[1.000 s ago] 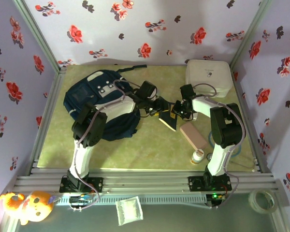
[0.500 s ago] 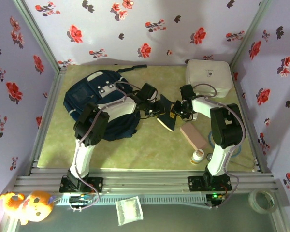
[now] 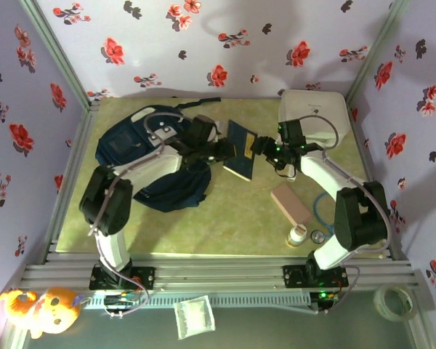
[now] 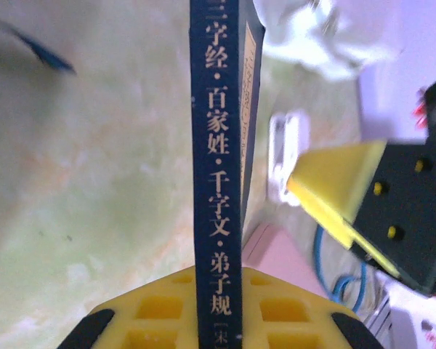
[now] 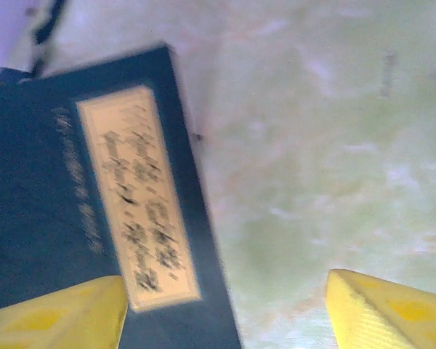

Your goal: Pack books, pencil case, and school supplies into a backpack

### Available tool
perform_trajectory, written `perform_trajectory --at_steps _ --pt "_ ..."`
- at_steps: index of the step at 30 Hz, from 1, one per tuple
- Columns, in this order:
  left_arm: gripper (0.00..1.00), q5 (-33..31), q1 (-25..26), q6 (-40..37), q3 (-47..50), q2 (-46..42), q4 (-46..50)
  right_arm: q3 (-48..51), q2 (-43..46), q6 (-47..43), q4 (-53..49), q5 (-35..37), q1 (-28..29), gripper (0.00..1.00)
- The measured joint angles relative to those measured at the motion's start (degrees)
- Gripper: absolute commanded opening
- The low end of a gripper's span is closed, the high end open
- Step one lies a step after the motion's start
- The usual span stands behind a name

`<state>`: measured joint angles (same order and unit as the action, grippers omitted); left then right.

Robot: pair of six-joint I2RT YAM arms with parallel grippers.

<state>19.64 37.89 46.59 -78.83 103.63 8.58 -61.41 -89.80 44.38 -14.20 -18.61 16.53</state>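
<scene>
My left gripper [image 3: 222, 150] [image 4: 218, 287] is shut on a thin dark-blue book [image 3: 240, 150], held on edge just right of the navy backpack [image 3: 142, 163]. In the left wrist view the book's spine [image 4: 219, 160] runs up from between the yellow pads [image 4: 156, 305]. My right gripper [image 3: 264, 148] [image 5: 225, 316] stands open right beside the book. Its fingers [image 5: 54, 316] are wide apart, and the book's cover with its yellow label [image 5: 127, 196] is under the left one. The pinkish-tan pencil case [image 3: 291, 203] [image 4: 280, 251] lies flat on the table, to the right and nearer.
A white rounded box [image 3: 316, 113] stands at the far right. A small white bottle [image 3: 297, 235] and a blue cable ring [image 3: 322, 211] lie near the pencil case. Flowered walls close the table on three sides.
The left gripper shut on the book while the right gripper opened and let it go. The left arm has carried the book a little away and leftward, toward the backpack.
</scene>
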Motion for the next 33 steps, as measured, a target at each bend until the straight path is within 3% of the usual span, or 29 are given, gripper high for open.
perform_trajectory --at_steps 8,16,28,33 --pt "0.00 -2.8 -9.7 1.0 6.1 -11.8 -4.2 4.1 3.3 9.8 13.0 -7.6 1.2 0.90" --pt "0.00 -3.4 -10.7 7.1 13.3 -18.1 -9.3 5.9 3.3 22.9 28.9 -9.7 9.8 0.92" --pt "0.00 -4.7 -10.7 21.4 20.3 -19.5 -22.5 12.9 -0.7 40.8 53.1 0.7 19.7 0.91" --pt "0.00 -4.7 -10.7 24.0 20.8 -20.2 -24.0 12.9 -6.3 45.0 63.7 4.6 21.7 0.80"
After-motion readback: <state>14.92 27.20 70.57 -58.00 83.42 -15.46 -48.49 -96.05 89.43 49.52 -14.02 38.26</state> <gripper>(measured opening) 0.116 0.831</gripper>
